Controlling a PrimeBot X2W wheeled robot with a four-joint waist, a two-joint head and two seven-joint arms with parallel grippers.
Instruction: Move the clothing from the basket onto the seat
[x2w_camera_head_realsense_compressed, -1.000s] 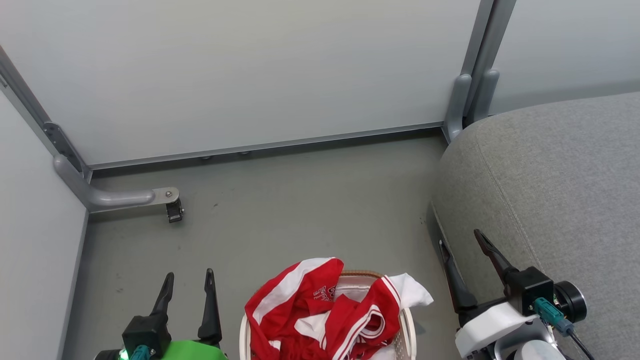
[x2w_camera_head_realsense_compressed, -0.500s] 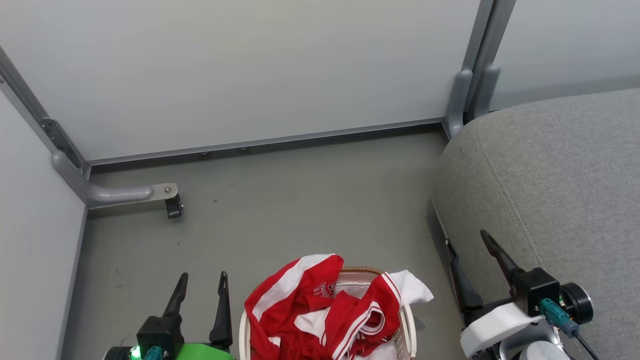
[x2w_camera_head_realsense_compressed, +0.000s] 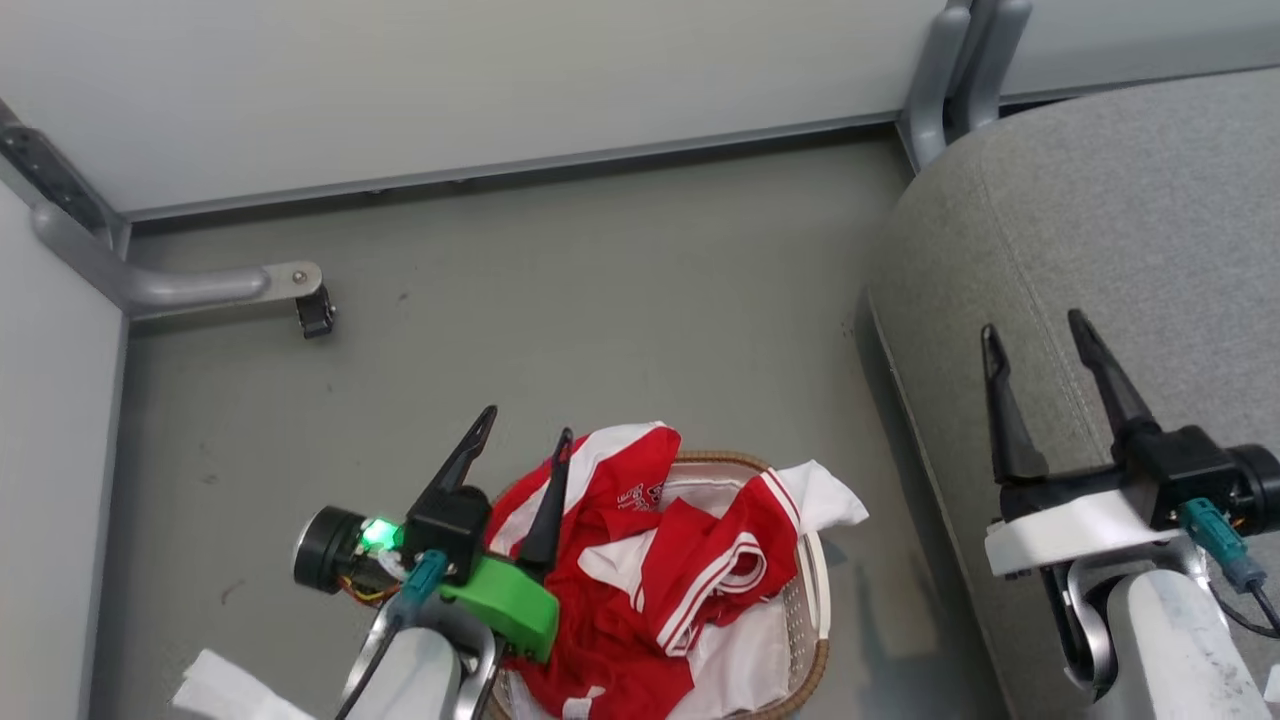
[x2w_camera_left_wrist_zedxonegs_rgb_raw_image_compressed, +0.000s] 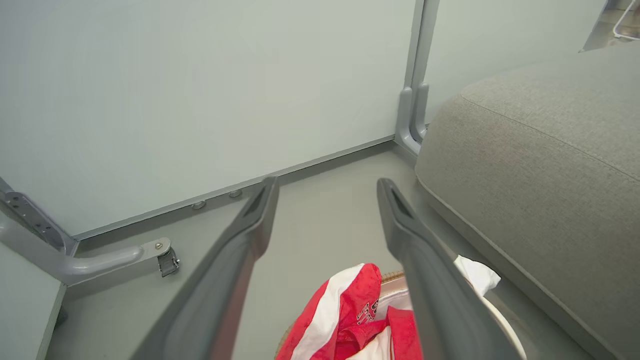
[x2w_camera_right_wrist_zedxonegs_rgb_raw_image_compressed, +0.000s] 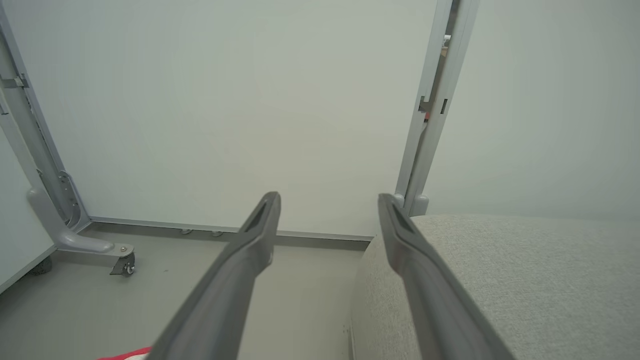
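Observation:
The clothing (x2w_camera_head_realsense_compressed: 620, 530), red with white stripes, lies heaped in the round white basket (x2w_camera_head_realsense_compressed: 812, 610) on the floor. My left gripper (x2w_camera_head_realsense_compressed: 528, 422) is open, tilted right, with its right finger over the heap's left edge and its left finger over the floor. In the left wrist view the left gripper (x2w_camera_left_wrist_zedxonegs_rgb_raw_image_compressed: 327, 181) stands open and empty above the clothing (x2w_camera_left_wrist_zedxonegs_rgb_raw_image_compressed: 350, 315) and the basket's brown rim (x2w_camera_left_wrist_zedxonegs_rgb_raw_image_compressed: 395, 276). My right gripper (x2w_camera_head_realsense_compressed: 1032, 323) is open above the grey seat (x2w_camera_head_realsense_compressed: 1150, 200) near its left edge. In the right wrist view the right gripper (x2w_camera_right_wrist_zedxonegs_rgb_raw_image_compressed: 328, 196) holds nothing, and the seat (x2w_camera_right_wrist_zedxonegs_rgb_raw_image_compressed: 525, 275) lies at the right.
White partition walls close the far side and the left. A grey foot with a caster (x2w_camera_head_realsense_compressed: 315, 310) juts onto the floor at the left, and a post base (x2w_camera_head_realsense_compressed: 950, 70) stands by the seat's far corner. A white end of the clothing hangs over the basket's rim. A white strip on my left arm shows at the lower left.
The head camera has tilted down. My left gripper has swung right and forward to the basket's left side over the clothing. My right gripper has moved forward over the seat's edge.

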